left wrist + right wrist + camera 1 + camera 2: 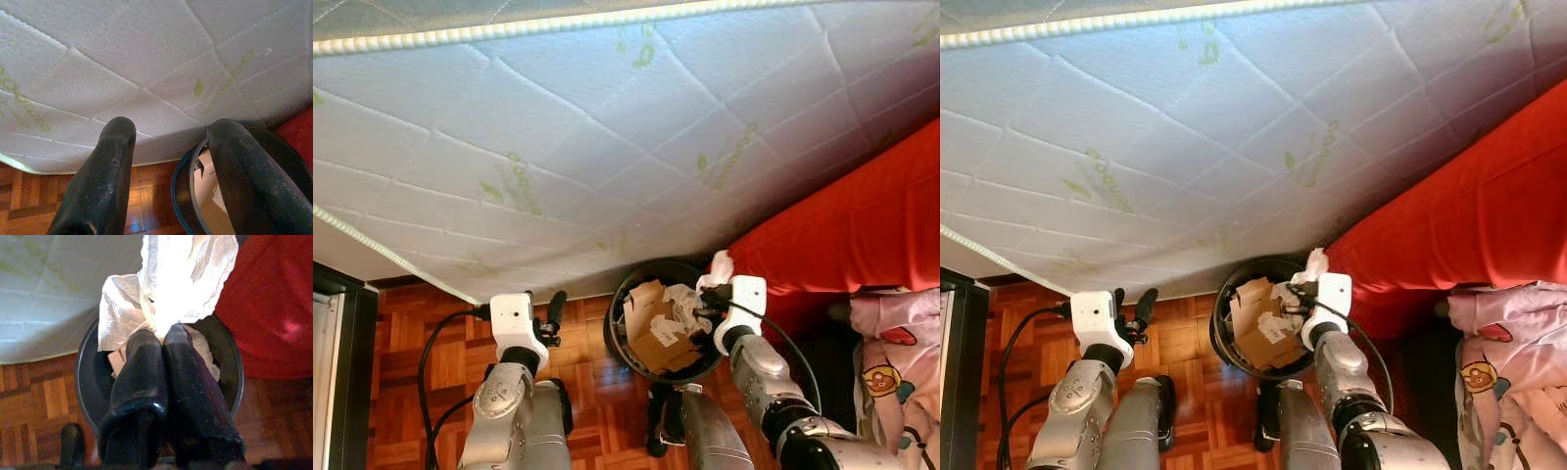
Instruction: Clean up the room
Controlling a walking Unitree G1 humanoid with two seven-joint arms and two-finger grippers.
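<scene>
While pinched in the right claw [164, 340], crumpled tissue [181, 281] pointing upward above the bin [619, 338], left claw [168, 147] spread.

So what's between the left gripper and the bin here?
Bare parquet floor: in the left eye view the open left gripper hovers beside the black bin, with nothing between them.

1. The two head views looked forward and down from above, sharing the white mattress [607, 127], the black bin [658, 318] and the parquet floor [421, 343]
2. The left wrist view looked along its fingers [102, 181], close to that mattress and the bin's rim
3. The right wrist view looked along its fingers [142, 382], straight down into the same bin from near
</scene>
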